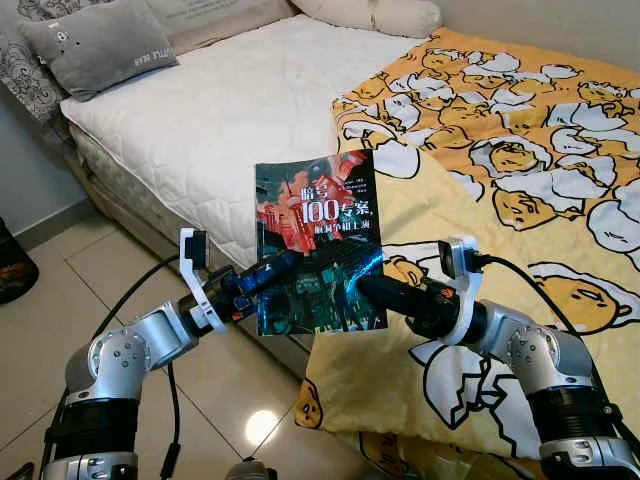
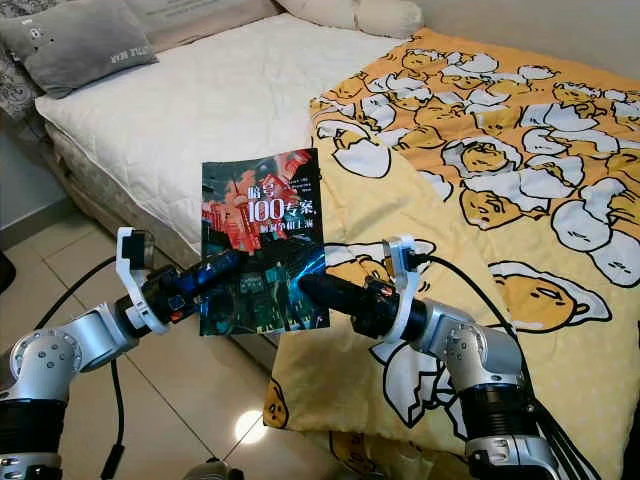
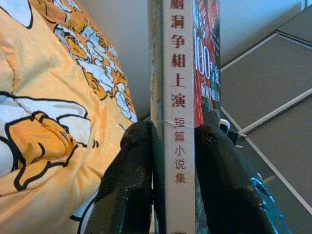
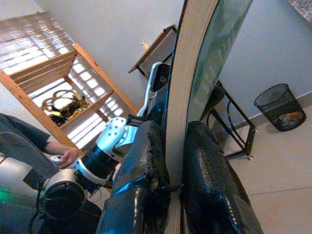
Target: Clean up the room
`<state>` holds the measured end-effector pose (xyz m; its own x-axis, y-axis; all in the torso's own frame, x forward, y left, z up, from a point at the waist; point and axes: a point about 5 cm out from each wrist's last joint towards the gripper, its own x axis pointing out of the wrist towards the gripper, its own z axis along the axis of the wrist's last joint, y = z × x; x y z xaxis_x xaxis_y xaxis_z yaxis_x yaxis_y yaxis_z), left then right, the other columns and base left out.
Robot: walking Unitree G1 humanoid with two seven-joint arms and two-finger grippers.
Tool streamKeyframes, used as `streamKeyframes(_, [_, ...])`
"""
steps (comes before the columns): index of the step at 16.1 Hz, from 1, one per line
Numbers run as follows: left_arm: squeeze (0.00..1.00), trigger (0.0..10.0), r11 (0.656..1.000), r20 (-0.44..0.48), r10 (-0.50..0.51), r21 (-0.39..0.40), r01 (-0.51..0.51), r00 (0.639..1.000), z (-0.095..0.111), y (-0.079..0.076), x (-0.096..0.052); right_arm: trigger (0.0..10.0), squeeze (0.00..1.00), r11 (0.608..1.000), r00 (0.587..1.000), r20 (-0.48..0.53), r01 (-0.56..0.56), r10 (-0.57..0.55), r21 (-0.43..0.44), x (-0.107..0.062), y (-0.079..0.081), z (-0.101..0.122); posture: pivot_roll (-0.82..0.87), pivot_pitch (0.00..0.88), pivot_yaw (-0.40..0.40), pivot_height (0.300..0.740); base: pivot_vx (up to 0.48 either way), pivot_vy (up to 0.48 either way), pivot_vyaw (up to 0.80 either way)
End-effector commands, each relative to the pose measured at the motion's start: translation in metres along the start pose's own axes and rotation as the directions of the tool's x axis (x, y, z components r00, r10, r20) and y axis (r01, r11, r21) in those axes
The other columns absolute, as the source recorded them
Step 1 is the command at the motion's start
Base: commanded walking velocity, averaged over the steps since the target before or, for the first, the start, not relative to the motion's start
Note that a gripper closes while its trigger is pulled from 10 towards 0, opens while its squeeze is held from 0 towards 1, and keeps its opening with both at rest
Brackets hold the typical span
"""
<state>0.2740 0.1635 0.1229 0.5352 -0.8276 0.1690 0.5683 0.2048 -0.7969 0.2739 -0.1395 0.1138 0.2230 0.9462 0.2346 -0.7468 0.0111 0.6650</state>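
The paperback book [image 1: 318, 240], judged light but flexible, stands upright, left gripper [image 1: 262, 283] clamped on its spine edge and right gripper [image 1: 368, 290] clamped on its page edge (grip low, near the bottom corners).

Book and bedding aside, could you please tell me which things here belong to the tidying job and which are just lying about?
In the job:
- book, held upright above the floor beside the bed
- left gripper, shut on its left edge
- right gripper, shut on its right edge

Just lying about:
- yellow duvet
- grey pillow
- white mattress
- wire bin
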Motion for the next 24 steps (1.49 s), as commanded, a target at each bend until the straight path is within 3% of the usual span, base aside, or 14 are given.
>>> streamKeyframes(1, [0.0,0.0,1.0,-0.004,-0.02,0.011,0.02,1.0,0.0,-0.004,0.003,10.0,0.0,0.999,1.0,0.014,-0.017,0.018,-0.038,0.005,0.003,0.007,0.02,0.0,0.069,0.74,0.0,0.0,0.0])
streamKeyframes(2, [0.0,0.0,1.0,-0.001,-0.018,0.026,0.018,1.0,0.001,-0.005,0.003,10.0,0.0,1.0,1.0,0.018,-0.011,0.012,-0.024,0.005,0.002,0.007,0.02,0.0,0.07,0.74,0.0,0.0,0.0])
streamKeyframes(3, [0.0,0.0,0.999,0.001,-0.016,0.033,0.016,1.0,0.002,-0.005,0.003,10.0,0.15,1.0,1.0,0.018,0.001,0.0,-0.021,0.005,0.0,0.007,0.02,0.0,0.07,0.74,0.0,0.0,0.0])
streamKeyframes(4, [0.0,0.0,0.999,0.008,-0.014,0.033,0.013,1.0,0.005,-0.007,0.003,10.0,1.0,0.997,0.998,0.016,0.066,-0.065,-0.027,0.005,-0.006,0.006,0.02,0.0,0.071,0.74,0.0,0.0,0.0])
streamKeyframes(8, [0.0,0.0,0.995,0.019,0.028,0.099,-0.03,0.999,0.011,-0.01,0.004,10.0,1.0,0.987,0.988,0.045,0.15,-0.148,-0.051,0.0,-0.013,0.004,0.02,0.0,0.075,0.74,0.0,0.0,0.0])
streamKeyframes(10, [0.0,0.0,0.971,0.033,0.136,0.195,-0.14,0.99,0.015,-0.007,0.005,10.0,1.0,0.914,0.91,0.158,0.399,-0.384,-0.071,-0.013,-0.034,0.011,0.02,0.0,0.078,0.74,0.0,0.0,0.0])
streamKeyframes(11, [0.0,0.0,0.938,0.045,0.191,0.287,-0.195,0.981,0.018,-0.009,0.006,10.0,1.0,0.824,0.811,0.229,0.563,-0.538,-0.06,-0.028,-0.047,0.015,0.02,0.0,0.08,0.74,0.0,0.0,0.0])
streamKeyframes(12, [0.0,0.0,0.914,0.043,0.209,0.347,-0.211,0.977,0.018,-0.011,0.006,10.0,1.0,0.773,0.757,0.265,0.631,-0.598,-0.059,-0.036,-0.051,0.018,0.02,0.0,0.08,0.74,0.0,0.0,0.0])
streamKeyframes(14, [0.0,0.0,0.796,0.133,0.309,0.506,-0.332,0.942,0.022,-0.013,0.008,10.0,1.0,0.666,0.64,0.324,0.745,-0.696,-0.041,-0.051,-0.054,0.02,0.02,0.0,0.083,0.74,0.0,0.0,0.0])
streamKeyframes(17, [0.0,0.0,0.69,0.26,0.396,0.549,-0.472,0.881,0.024,-0.012,0.008,10.0,1.0,0.644,0.619,0.368,0.762,-0.693,-0.068,-0.047,-0.051,0.021,0.01,0.0,0.087,0.74,0.0,0.0,0.0])
streamKeyframes(18, [0.0,0.0,0.626,0.304,0.45,0.563,-0.539,0.84,0.02,-0.009,0.009,10.0,1.0,0.596,0.591,0.391,0.793,-0.706,-0.122,-0.042,-0.051,0.02,0.01,0.0,0.086,0.74,0.0,0.0,0.0])
streamKeyframes(19, [0.0,0.0,0.597,0.334,0.476,0.557,-0.578,0.814,0.017,-0.008,0.009,10.0,1.0,0.579,0.579,0.407,0.803,-0.706,-0.138,-0.036,-0.049,0.019,0.01,0.0,0.085,0.74,0.0,0.0,0.0])
streamKeyframes(21, [0.0,0.0,0.553,0.346,0.505,0.574,-0.604,0.791,0.011,-0.007,0.008,10.0,1.0,0.597,0.587,0.426,0.792,-0.688,-0.128,-0.025,-0.043,0.013,0.0,0.0,0.078,0.74,0.0,0.0,0.0])
streamKeyframes(24, [0.0,0.0,0.543,0.353,0.519,0.567,-0.619,0.779,0.004,-0.008,0.005,10.0,1.0,0.573,0.567,0.441,0.808,-0.696,-0.136,-0.018,-0.036,0.006,0.0,0.0,0.073,0.74,0.0,0.0,0.0])
